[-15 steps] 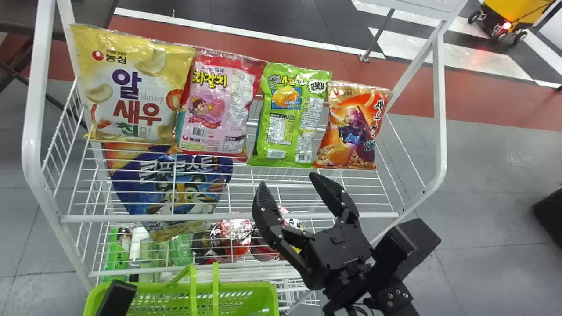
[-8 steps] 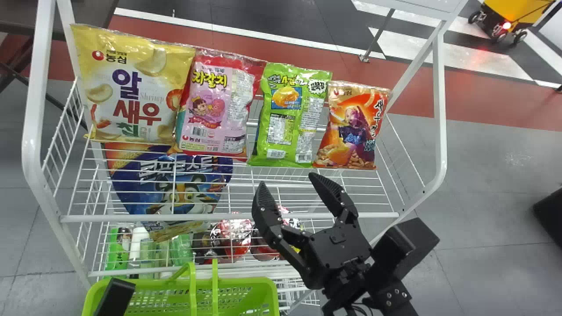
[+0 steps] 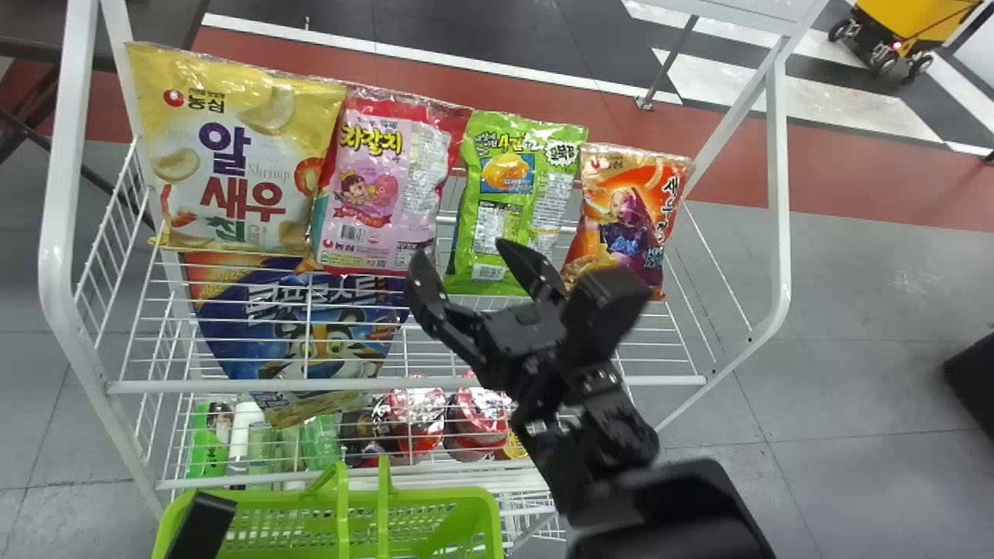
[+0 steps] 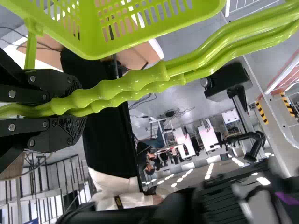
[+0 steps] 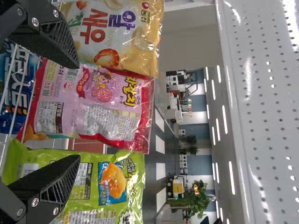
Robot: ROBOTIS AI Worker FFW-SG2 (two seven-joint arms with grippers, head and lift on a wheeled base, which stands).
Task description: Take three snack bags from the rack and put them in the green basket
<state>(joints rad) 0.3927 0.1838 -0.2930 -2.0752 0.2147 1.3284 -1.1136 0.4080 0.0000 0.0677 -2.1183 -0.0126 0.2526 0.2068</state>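
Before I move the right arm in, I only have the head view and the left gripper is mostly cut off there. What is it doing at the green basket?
Observer: In the left wrist view, the left gripper is closed around the ribbed handles of the green basket.

Operator: Good. In my view the right gripper overlaps the green bag. Which bag lies behind the gap between its fingers, seen from its own wrist?

Observer: From there, mainly the pink bag; the right gripper is open with nothing held.
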